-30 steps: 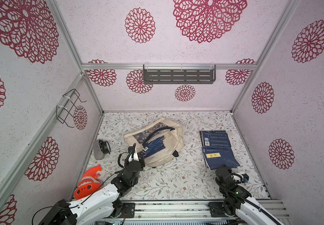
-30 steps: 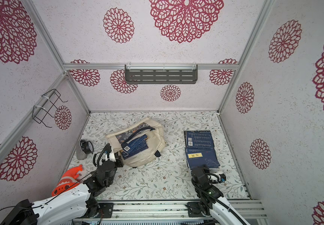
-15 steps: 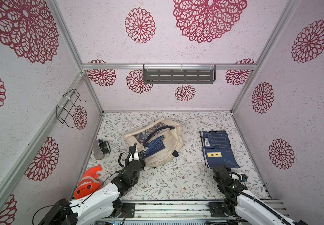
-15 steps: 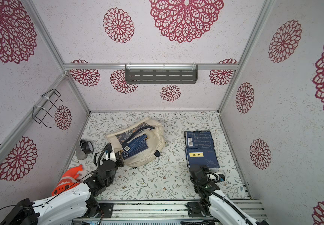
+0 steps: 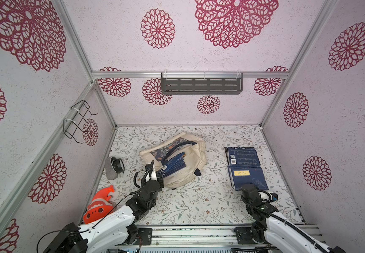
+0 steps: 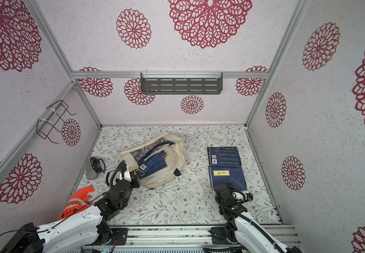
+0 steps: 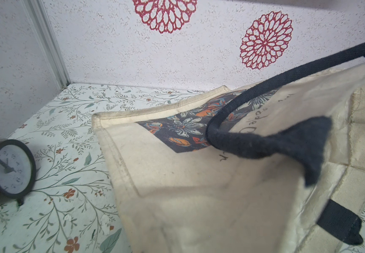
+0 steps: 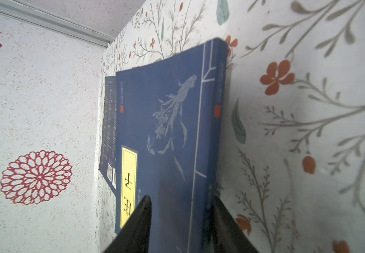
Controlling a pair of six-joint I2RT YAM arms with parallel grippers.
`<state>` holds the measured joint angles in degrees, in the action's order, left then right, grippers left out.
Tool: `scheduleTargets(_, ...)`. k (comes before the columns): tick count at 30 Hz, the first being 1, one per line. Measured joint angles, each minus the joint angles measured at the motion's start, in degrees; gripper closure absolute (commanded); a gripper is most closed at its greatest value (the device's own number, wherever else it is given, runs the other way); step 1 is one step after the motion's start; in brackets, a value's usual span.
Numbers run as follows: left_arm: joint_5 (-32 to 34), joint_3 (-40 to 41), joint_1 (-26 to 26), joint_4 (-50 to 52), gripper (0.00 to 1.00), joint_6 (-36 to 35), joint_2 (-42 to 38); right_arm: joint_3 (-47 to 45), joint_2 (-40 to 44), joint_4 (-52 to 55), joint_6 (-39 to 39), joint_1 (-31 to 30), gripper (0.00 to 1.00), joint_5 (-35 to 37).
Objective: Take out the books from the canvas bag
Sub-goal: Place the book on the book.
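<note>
Right end effector (image 8: 181, 203) has just opened, so the yellow-label book (image 5: 246, 177) is delivered; closed left end effector (image 5: 158, 177) holds the canvas bag (image 5: 197, 153).

books (image 6: 153, 163) inside canvas bag (image 6: 174, 175)

Both top views look steeply down from high overhead, sharing the whole table (image 5: 199, 203); wrist cameras sit close, left facing the canvas bag (image 7: 199, 197), right the books (image 8: 166, 131).
</note>
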<state>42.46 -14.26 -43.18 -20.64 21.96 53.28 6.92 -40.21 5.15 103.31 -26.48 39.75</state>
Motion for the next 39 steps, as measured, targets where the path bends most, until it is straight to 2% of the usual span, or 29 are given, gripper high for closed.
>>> scheduleTargets(7, 0.0, -0.3, 0.0, 0.4, 1.0, 0.2, 0.0, 0.0, -0.1, -3.3, -5.4, 0.4, 0.51, -1.1)
scheduleTargets(10, 0.0, -0.3, 0.0, 0.5, 1.0, 0.2, 0.0, 0.2, -0.2, -3.5, -6.9, 0.5, 0.48, -1.2)
scheduleTargets(20, -0.2, -0.3, 0.0, 0.5, 1.0, 0.3, 0.1, 1.3, 1.2, -0.6, -9.7, 0.7, 0.01, -3.6)
scheduleTargets(24, -0.8, -0.4, 0.0, 0.7, 1.0, 0.3, 0.1, 2.3, 3.0, 1.7, -12.1, 0.7, 0.01, -4.4)
scheduleTargets(31, -1.9, -0.4, 0.0, 0.6, 1.0, 0.3, -0.3, 8.4, 3.9, 1.2, -21.8, 0.7, 0.01, -8.0)
scheduleTargets(35, -3.0, -0.4, 0.0, 0.5, 1.0, 0.1, -0.7, 11.0, 0.3, -3.3, -27.5, -0.1, 0.02, -12.4)
scheduleTargets(39, -3.5, -0.2, 0.0, 0.3, 1.0, -0.4, -0.8, 13.8, -6.1, -9.3, -31.6, -4.2, 0.08, -16.3)
